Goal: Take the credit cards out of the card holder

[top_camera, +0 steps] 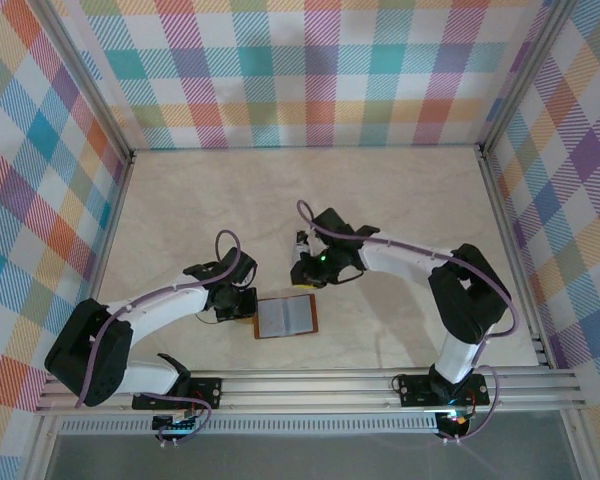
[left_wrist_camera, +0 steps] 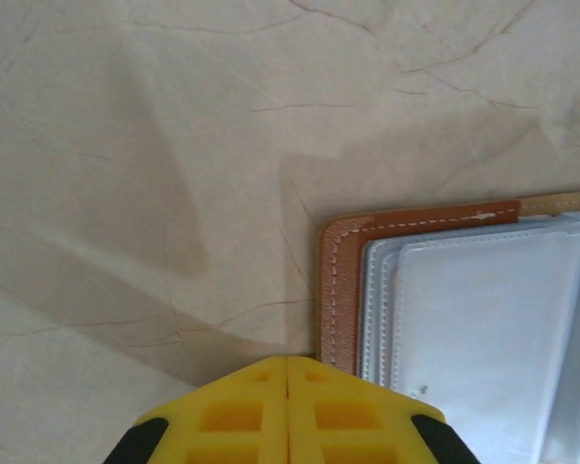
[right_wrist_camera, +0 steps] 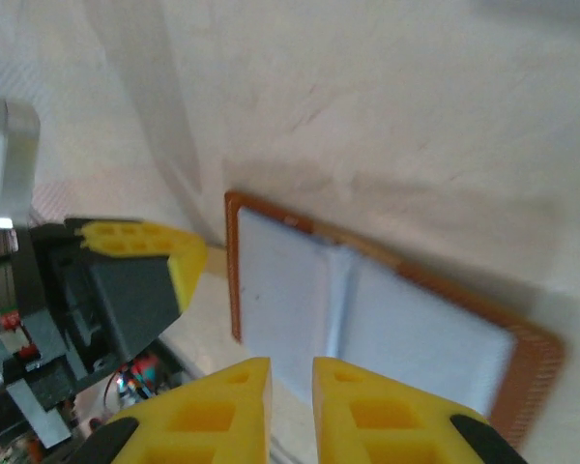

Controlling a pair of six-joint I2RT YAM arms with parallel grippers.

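Two arms are hovering by the holder (top_camera: 286, 316), left gripper (left_wrist_camera: 288, 363) pressed together, right gripper (right_wrist_camera: 291, 366) slightly parted; its thin, slick cards (left_wrist_camera: 483, 324) are likely needing an edge pinch.

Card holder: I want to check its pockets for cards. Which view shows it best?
The right wrist view: the card holder lies open, both halves and the fold large in frame. The left wrist view catches one corner close up. The top external view shows it whole but small.
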